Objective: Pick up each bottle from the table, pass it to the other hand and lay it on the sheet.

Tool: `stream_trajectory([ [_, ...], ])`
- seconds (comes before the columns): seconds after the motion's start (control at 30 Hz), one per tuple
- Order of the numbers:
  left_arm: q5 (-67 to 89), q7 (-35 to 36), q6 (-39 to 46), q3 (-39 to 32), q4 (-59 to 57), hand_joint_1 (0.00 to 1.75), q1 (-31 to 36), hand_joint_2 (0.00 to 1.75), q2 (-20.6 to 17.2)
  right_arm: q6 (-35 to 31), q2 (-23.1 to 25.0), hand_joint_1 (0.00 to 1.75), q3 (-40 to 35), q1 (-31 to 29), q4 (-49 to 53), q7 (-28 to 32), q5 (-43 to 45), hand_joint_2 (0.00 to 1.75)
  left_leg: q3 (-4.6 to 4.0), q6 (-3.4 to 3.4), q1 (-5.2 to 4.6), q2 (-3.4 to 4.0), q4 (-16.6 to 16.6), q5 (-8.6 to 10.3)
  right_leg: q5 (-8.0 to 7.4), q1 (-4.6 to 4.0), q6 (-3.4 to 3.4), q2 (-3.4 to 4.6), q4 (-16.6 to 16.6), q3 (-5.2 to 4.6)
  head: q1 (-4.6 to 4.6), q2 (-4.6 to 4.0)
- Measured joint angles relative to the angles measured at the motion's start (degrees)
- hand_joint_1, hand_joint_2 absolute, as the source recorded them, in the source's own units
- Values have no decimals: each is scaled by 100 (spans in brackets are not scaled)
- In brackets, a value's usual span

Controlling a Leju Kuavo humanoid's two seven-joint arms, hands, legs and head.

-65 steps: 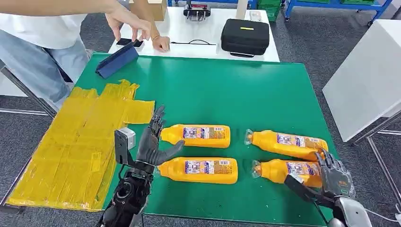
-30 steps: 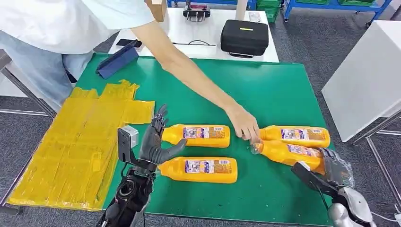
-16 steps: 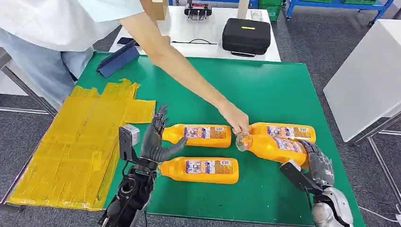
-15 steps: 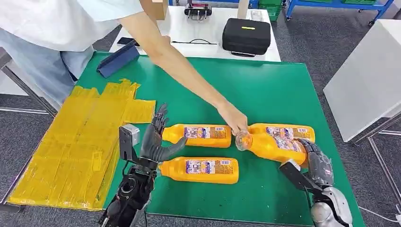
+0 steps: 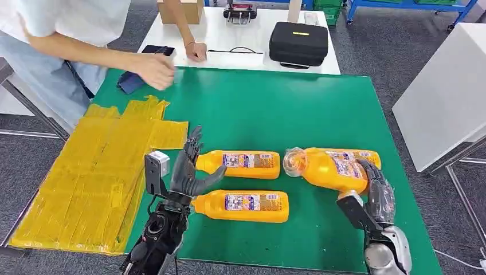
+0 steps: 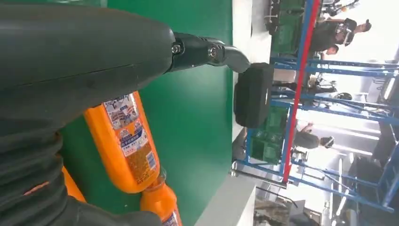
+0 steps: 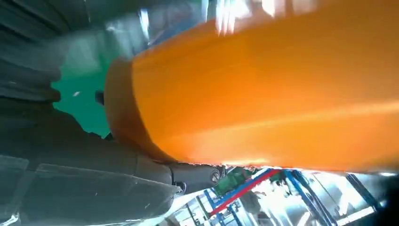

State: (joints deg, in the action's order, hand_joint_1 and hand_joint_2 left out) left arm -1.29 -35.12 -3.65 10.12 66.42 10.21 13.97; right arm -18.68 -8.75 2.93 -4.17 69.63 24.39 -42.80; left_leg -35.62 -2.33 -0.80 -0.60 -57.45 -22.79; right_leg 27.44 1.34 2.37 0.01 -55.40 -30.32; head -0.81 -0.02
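While lifted at lower right of the head view, held orange bottle [image 5: 329, 169]: gripped by right hand [image 5: 378, 197], cap toward frame centre, above another bottle [image 5: 367, 156] lying behind it. Left hand [image 5: 188, 172]: fingers spread, holding nothing, lower centre-left, beside two bottles [image 5: 243, 164] [image 5: 243, 205] lying on green table [image 5: 275, 109]. Yellow sheet [image 5: 91, 172]: left side. Person's hand [image 5: 153, 70]: upper left.

Green table [image 5: 275, 109] with yellow sheet [image 5: 91, 172] at its left edge, right hand [image 5: 378, 197] gripping a raised orange bottle [image 5: 326, 170] — another bottle [image 5: 358, 154] behind it, left hand [image 5: 186, 172] with fingers spread beside two lying bottles [image 5: 240, 164] [image 5: 243, 206], person's hand [image 5: 155, 70] at the far corner
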Motion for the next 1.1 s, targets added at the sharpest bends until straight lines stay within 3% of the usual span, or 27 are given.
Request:
stream_trajectory([
  [0.27, 0, -9, 13, -2, -31, 0, 2, 175, 0, -72, 234, 175, -83, 120, 354, 118, 273, 175, -1, 0, -1, -1, 0, 0, 0, 1, 0, 0, 0, -1, 0, 0],
  [0.57, 30, -30, 83, -4, -70, 0, 1, 175, 0, 30, 747, 175, -185, 453, 1101, 730, 1419, 175, -2, 0, 1, 1, 0, 0, 1, -1, -1, 1, 0, -3, -2, 0],
  [1.1, -127, 48, -962, 221, -278, 0, 240, 175, 11, 387, 1412, 175, -512, 700, 2097, 796, 1507, 175, -5, 0, 0, 2, 0, 0, 1, 2, -2, 1, 0, -10, 0, 0],
])
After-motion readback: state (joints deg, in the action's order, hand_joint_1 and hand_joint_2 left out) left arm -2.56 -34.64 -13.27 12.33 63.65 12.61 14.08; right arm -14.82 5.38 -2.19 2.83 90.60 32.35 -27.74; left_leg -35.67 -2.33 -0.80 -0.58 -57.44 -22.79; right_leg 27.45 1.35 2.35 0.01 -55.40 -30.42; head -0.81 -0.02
